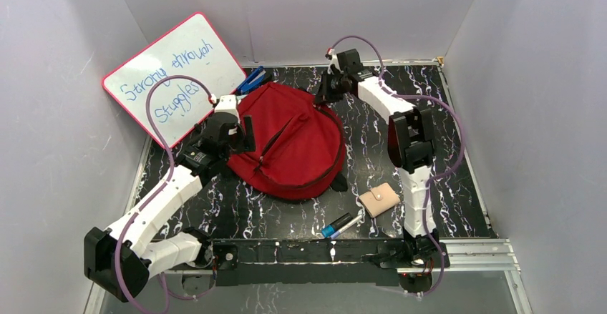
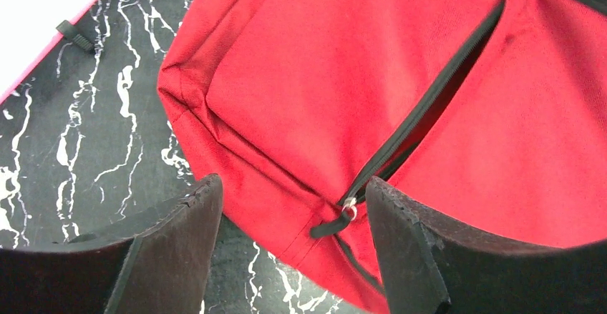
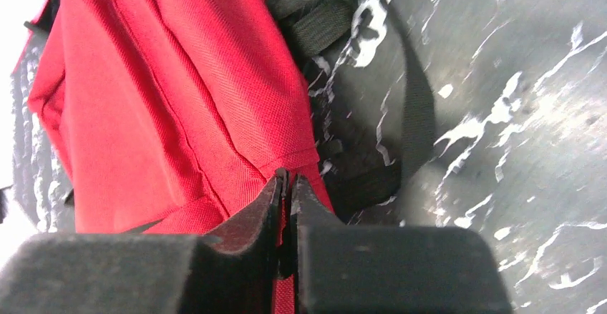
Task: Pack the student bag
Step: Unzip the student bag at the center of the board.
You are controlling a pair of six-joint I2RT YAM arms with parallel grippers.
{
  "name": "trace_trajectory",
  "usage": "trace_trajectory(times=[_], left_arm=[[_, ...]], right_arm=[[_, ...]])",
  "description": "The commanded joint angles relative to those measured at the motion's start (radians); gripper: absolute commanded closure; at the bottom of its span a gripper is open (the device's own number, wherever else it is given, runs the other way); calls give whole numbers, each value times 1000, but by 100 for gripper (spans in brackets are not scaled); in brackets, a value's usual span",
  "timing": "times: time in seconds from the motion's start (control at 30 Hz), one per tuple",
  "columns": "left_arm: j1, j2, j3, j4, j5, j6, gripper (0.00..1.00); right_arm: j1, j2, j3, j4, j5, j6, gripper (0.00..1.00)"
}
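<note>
The dark-red student bag (image 1: 293, 142) lies in the middle of the marbled table. My left gripper (image 1: 243, 134) is open at the bag's left edge. In the left wrist view its fingers straddle the bag's corner (image 2: 300, 128), and the black zipper pull (image 2: 331, 224) of the partly open front pocket lies between them. My right gripper (image 1: 322, 91) is at the bag's far right edge. In the right wrist view it (image 3: 288, 179) is shut on a black zipper pull of the bag, with a black strap (image 3: 415, 99) beside it.
A pink-framed whiteboard (image 1: 175, 71) leans at the back left, with a blue item (image 1: 250, 81) behind the bag. A beige wallet (image 1: 379, 199) and a blue-capped marker (image 1: 341, 225) lie near the front right. Grey walls enclose the table.
</note>
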Motion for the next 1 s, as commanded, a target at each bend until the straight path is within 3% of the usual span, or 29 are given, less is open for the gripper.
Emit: trace_trajectory(times=[0.0, 0.1, 0.33, 0.43, 0.53, 0.7, 0.9, 0.97], left_arm=[[5, -30, 26, 11, 75, 31, 28], [5, -31, 20, 26, 136, 52, 27], [1, 10, 19, 110, 342, 93, 30], [-24, 36, 16, 131, 369, 98, 30], [-27, 70, 14, 135, 303, 115, 30], [-27, 197, 104, 127, 219, 175, 30], [-42, 297, 205, 132, 407, 240, 34], [-50, 310, 197, 133, 388, 246, 34]], right_arm=[[-21, 51, 225, -79, 144, -79, 77], [-31, -33, 153, -54, 236, -86, 57], [-39, -405, -226, 15, 406, -57, 36], [-41, -546, -381, 19, 432, -19, 35], [-41, -673, -512, 11, 407, 11, 34], [-41, -834, -664, -32, 234, 30, 37], [-41, -1016, -823, -163, 136, 160, 38], [-41, -1074, -882, -165, 117, 202, 38]])
